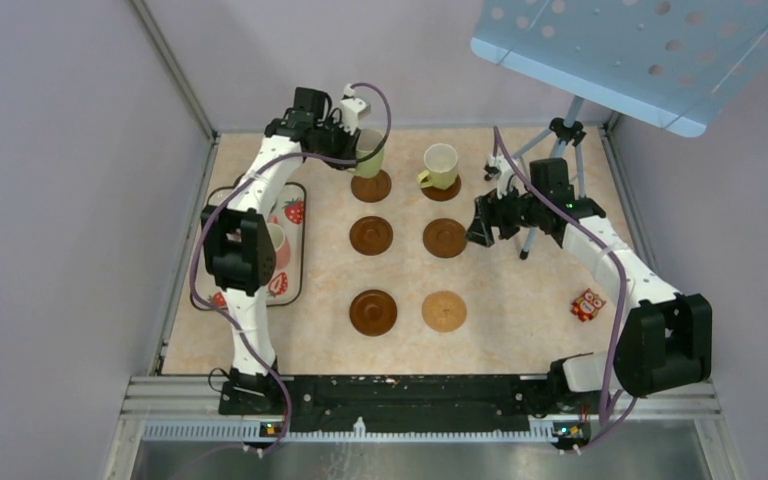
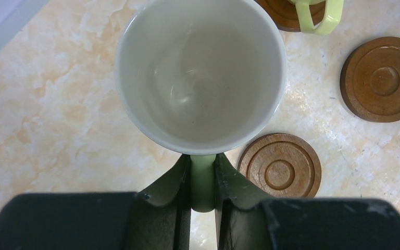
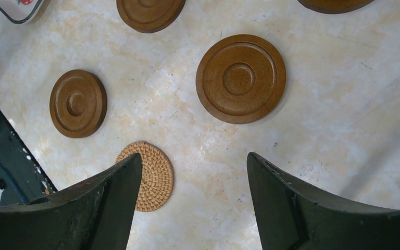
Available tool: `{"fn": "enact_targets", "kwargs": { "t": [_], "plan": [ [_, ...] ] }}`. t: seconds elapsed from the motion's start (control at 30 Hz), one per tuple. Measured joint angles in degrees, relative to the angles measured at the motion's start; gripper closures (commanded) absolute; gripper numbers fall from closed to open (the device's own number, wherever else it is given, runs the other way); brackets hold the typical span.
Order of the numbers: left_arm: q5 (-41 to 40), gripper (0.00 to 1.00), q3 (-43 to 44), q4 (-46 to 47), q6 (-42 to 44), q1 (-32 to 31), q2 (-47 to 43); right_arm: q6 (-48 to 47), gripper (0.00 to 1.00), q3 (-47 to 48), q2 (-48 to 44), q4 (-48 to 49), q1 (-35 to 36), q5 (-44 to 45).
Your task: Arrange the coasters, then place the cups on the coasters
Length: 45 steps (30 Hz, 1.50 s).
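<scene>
Six coasters lie in two columns; five are dark brown and the near right one [image 1: 444, 311] is tan and woven. My left gripper [image 1: 352, 135] is shut on the handle [image 2: 203, 177] of a light green cup [image 2: 200, 73], held at the far left coaster [image 1: 371, 187]. A dark coaster [image 2: 279, 166] shows just past the cup's rim. Another light green cup [image 1: 441, 165] stands on the far right coaster [image 1: 441, 190]. My right gripper [image 3: 192, 156] hangs open and empty over bare table, right of the middle right coaster [image 1: 444, 238]. The tan coaster [image 3: 153, 177] shows beside its left finger.
A strawberry-print tray [image 1: 295, 262] sits at the left with a pink cup [image 1: 279, 243] on it, mostly hidden by my left arm. A tripod [image 1: 552, 165] carrying a blue perforated panel [image 1: 640, 50] stands at the far right. A red packet [image 1: 588, 304] lies at the near right.
</scene>
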Motion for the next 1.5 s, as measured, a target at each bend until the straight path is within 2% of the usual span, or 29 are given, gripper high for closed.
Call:
{"fn": "enact_targets", "kwargs": {
  "t": [0.4, 1.17, 1.27, 1.5],
  "plan": [
    [0.81, 1.0, -7.98, 7.98, -1.9, -0.76, 1.51, -0.42, 0.27, -2.97, -0.24, -0.2, 0.0, 1.01],
    [3.06, 1.0, -15.54, 18.34, -4.59, 0.94, 2.86, -0.66, 0.27, -2.99, -0.24, -0.2, 0.0, 1.01],
    [3.48, 0.96, -16.15, 19.67, -4.59, 1.05, 2.86, -0.9, 0.27, -2.99, -0.2, -0.22, 0.02, 1.01],
    [3.74, 0.78, -16.31, 20.0, -4.5, 1.14, 2.86, -0.98, 0.27, -2.99, -0.2, -0.2, 0.0, 1.01]
  ]
}}
